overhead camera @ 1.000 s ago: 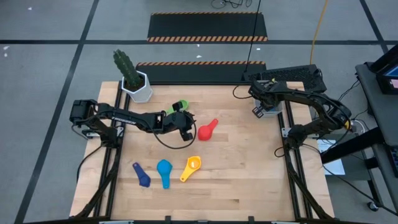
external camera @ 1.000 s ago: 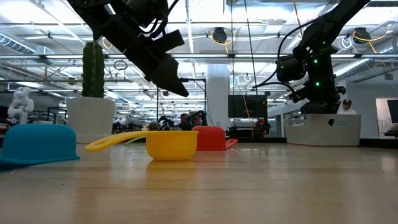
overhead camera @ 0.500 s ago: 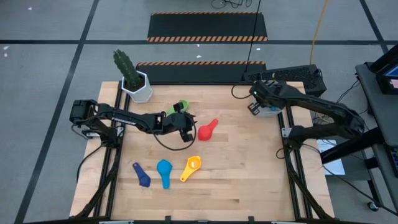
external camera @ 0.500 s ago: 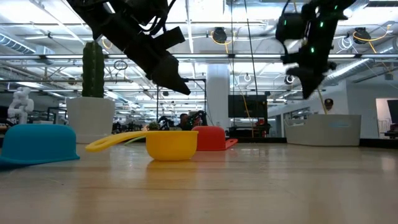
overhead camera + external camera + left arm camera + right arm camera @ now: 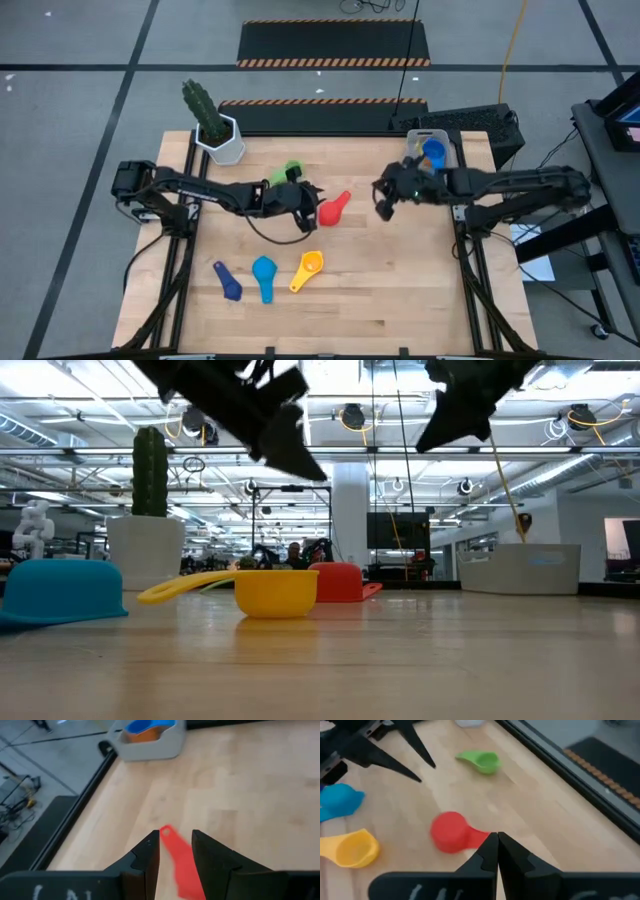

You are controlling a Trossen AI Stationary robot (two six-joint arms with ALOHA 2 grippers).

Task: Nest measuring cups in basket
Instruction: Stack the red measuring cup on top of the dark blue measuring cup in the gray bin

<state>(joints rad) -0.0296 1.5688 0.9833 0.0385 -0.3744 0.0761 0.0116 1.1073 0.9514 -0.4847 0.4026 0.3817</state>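
Observation:
The red cup (image 5: 331, 210) lies upside down near the table's middle, its handle pointing to the far right. My left gripper (image 5: 175, 840) hangs open above it, its fingers on either side of the red handle (image 5: 176, 856) without touching. My right gripper (image 5: 497, 842) is shut and empty, in the air just right of the red cup (image 5: 451, 831). The green cup (image 5: 290, 170) lies farther back. The yellow cup (image 5: 308, 269), light blue cup (image 5: 264, 274) and dark blue cup (image 5: 227, 281) sit near the front. The basket (image 5: 447, 150), at the far right, holds a blue cup (image 5: 433, 154) nested in an orange one (image 5: 145, 734).
A white pot with a cactus (image 5: 222, 140) stands at the far left corner. Bare wood stretches across the right and near-right parts of the table (image 5: 400, 290). Black frame rails run down both sides of the table.
My right gripper has swung from over the basket toward the table's left and near side, and is still moving, in the air to the right of the red cup; the blue cup in the basket is now uncovered. My left gripper has risen a little over the red cup.

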